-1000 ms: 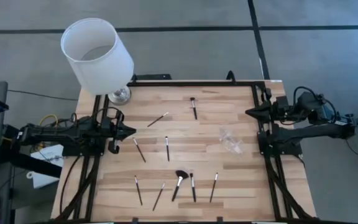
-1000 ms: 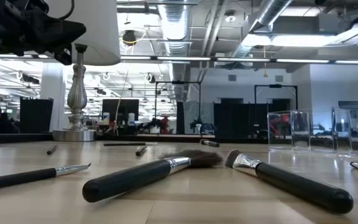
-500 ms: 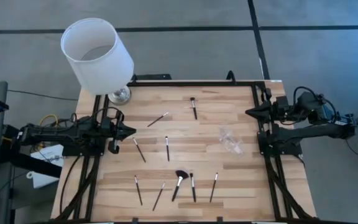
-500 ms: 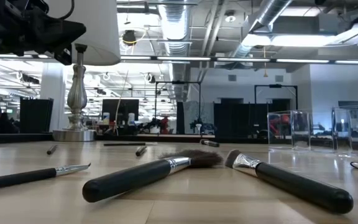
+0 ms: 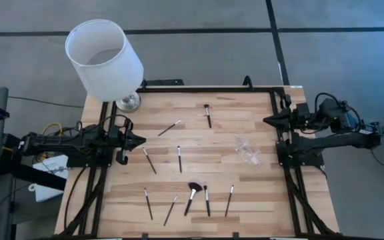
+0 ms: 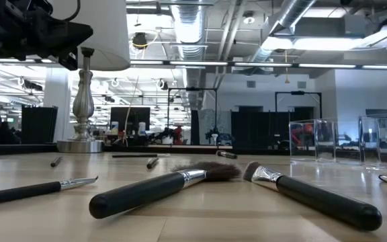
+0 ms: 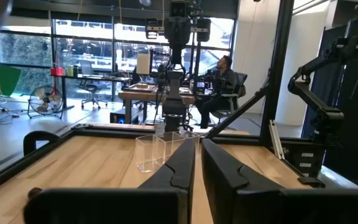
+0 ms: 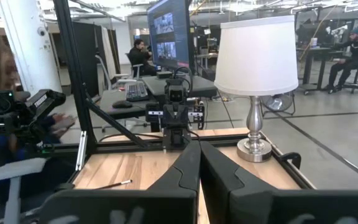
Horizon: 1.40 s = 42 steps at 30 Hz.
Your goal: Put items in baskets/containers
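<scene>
Several slim black-handled makeup brushes lie flat and scattered on the wooden table. Two lie toward the far edge [image 5: 207,115], two near the middle [image 5: 179,159], and a row along the near edge includes the fluffy-headed one [image 5: 192,197] [image 6: 160,187]. The small clear container [image 5: 248,151] [image 7: 157,151] stands on the table right of centre. My left gripper [image 5: 139,141] [image 7: 197,152] hovers shut at the table's left edge. My right gripper [image 5: 269,120] [image 8: 199,149] hovers shut at the right edge. Neither touches anything.
A lamp with a big white shade [image 5: 103,59] stands on its silver base [image 5: 128,101] at the table's far left corner. A black frame [image 5: 205,88] runs around the table's edges. People sit at desks in the room beyond the table.
</scene>
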Tool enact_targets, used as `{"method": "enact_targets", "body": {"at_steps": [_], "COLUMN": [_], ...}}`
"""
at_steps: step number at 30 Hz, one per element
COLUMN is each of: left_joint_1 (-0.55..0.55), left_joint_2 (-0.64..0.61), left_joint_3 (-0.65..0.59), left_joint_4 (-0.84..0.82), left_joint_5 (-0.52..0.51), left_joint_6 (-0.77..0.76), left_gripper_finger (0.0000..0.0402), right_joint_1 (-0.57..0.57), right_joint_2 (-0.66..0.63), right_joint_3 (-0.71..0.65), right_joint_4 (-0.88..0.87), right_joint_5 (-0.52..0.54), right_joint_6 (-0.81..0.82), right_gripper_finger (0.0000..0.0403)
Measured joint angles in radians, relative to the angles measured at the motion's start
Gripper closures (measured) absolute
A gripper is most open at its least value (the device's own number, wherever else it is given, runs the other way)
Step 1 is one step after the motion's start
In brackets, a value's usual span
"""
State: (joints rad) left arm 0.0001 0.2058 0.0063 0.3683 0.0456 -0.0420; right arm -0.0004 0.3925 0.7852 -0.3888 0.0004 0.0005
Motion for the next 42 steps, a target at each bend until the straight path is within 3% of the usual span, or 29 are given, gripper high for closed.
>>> {"method": "enact_targets", "body": {"at_steps": [42], "left_joint_1": [0.000], "left_joint_2": [0.000], "left_joint_3": [0.000], "left_joint_4": [0.000], "left_joint_5": [0.000], "left_joint_6": [0.000], "left_gripper_finger": [0.0376], "right_joint_1": [0.000], "right_joint_2": [0.000], "right_joint_3": [0.000], "right_joint_4": [0.000], "right_joint_5": [0.000], "right_joint_6": [0.000], "right_gripper_finger": [0.0403]}}
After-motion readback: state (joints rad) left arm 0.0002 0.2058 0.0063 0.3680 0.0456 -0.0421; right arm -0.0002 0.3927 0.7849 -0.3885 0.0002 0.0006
